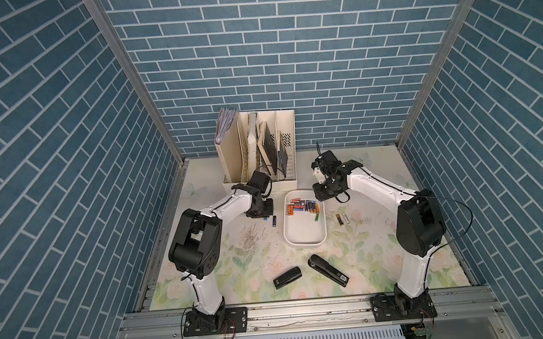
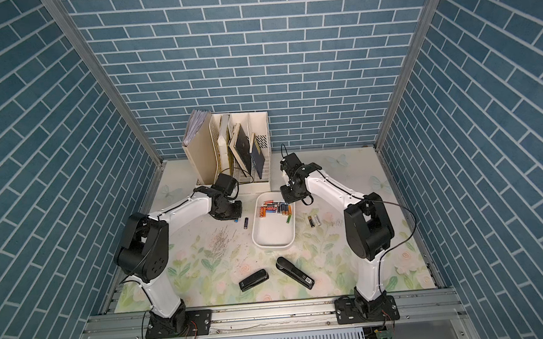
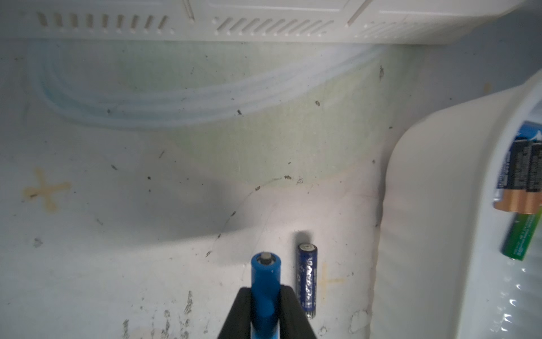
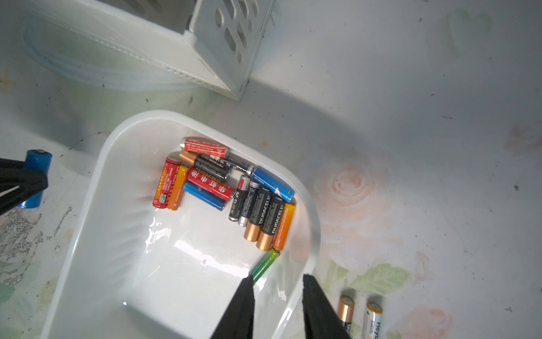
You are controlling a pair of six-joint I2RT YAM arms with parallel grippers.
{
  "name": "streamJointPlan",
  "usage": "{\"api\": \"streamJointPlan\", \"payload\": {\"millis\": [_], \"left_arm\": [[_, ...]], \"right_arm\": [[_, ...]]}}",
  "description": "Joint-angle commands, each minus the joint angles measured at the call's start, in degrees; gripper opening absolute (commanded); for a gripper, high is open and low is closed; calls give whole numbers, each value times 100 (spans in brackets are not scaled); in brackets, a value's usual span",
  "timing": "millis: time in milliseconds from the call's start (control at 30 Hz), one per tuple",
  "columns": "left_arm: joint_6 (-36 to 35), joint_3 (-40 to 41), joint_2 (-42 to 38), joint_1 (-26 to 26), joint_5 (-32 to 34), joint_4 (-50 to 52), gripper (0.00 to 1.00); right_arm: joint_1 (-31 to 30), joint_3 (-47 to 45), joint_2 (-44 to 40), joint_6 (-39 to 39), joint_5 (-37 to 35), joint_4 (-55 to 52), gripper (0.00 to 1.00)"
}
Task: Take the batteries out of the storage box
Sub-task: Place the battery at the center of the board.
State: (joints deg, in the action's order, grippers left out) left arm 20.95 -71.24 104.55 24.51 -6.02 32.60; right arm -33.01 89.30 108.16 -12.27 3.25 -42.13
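The tabletop (image 1: 385, 267) carries a pale floral print, scuffed and specked with grey debris (image 1: 250, 239) toward its left edge. Blue brick-pattern walls (image 1: 288, 61) enclose it on three sides. An aluminium rail (image 1: 306, 312) runs along the front edge.

A cream file holder (image 1: 285, 123) with books stands at the rear edge, left of centre. Two black staplers (image 1: 287, 277) lie near the front edge.

The storage box (image 1: 304, 236) lies around the tabletop's centre, and the batteries (image 4: 211, 183) are clustered in its rear half.

The left gripper (image 3: 265, 290) pinches a light-blue battery (image 3: 265, 270) left of the box, beside a dark-blue battery (image 3: 307, 281) lying on the tabletop. The right gripper (image 4: 278, 278) hovers over the box's right wall, jaws spread with nothing between them. Two loose cells (image 1: 345, 218) lie right of the box.
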Motion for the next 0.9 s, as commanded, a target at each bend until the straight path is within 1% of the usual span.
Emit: {"api": "streamJointPlan", "payload": {"millis": [0, 867], "left_arm": [[-42, 135, 74, -18, -100, -131, 22], [59, 392, 368, 44, -266, -387, 23]], "right_arm": [[-32, 57, 30, -196, -45, -200, 32], [-22, 9, 31, -170, -69, -226, 32]]}}
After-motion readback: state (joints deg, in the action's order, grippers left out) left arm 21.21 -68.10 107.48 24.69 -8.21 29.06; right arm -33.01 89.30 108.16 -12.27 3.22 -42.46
